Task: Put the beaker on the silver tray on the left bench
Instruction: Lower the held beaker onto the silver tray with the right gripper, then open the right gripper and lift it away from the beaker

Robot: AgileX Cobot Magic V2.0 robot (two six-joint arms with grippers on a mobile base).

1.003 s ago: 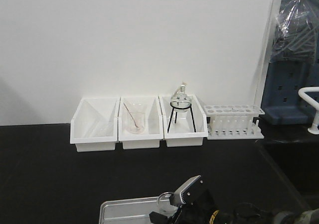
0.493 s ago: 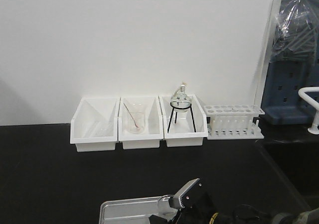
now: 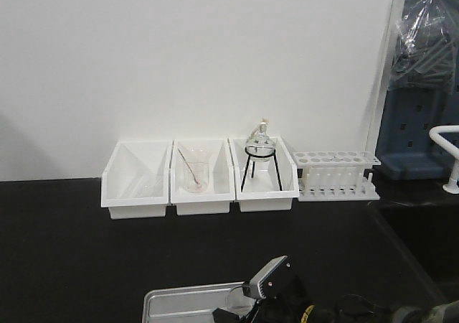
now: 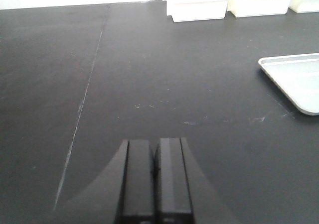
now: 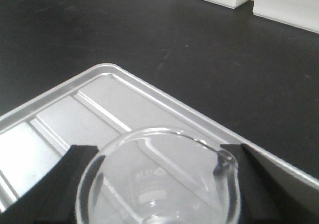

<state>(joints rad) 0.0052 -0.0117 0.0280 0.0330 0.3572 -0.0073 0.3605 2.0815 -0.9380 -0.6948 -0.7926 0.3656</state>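
Beaker [image 5: 159, 184] sits clamped in my right gripper [image 5: 157, 181], hanging over the silver tray [image 5: 70, 119]. Carry's approx done; lowering and letting go remain. Left gripper [image 4: 155, 176] is closed on nothing.

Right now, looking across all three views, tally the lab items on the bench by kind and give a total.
White plastic bins: 3
Beakers: 2, one over the silver tray, one with a rod in a bin
Round flask on tripod: 1
Test tube rack: 1
Silver tray: 1
Total: 8
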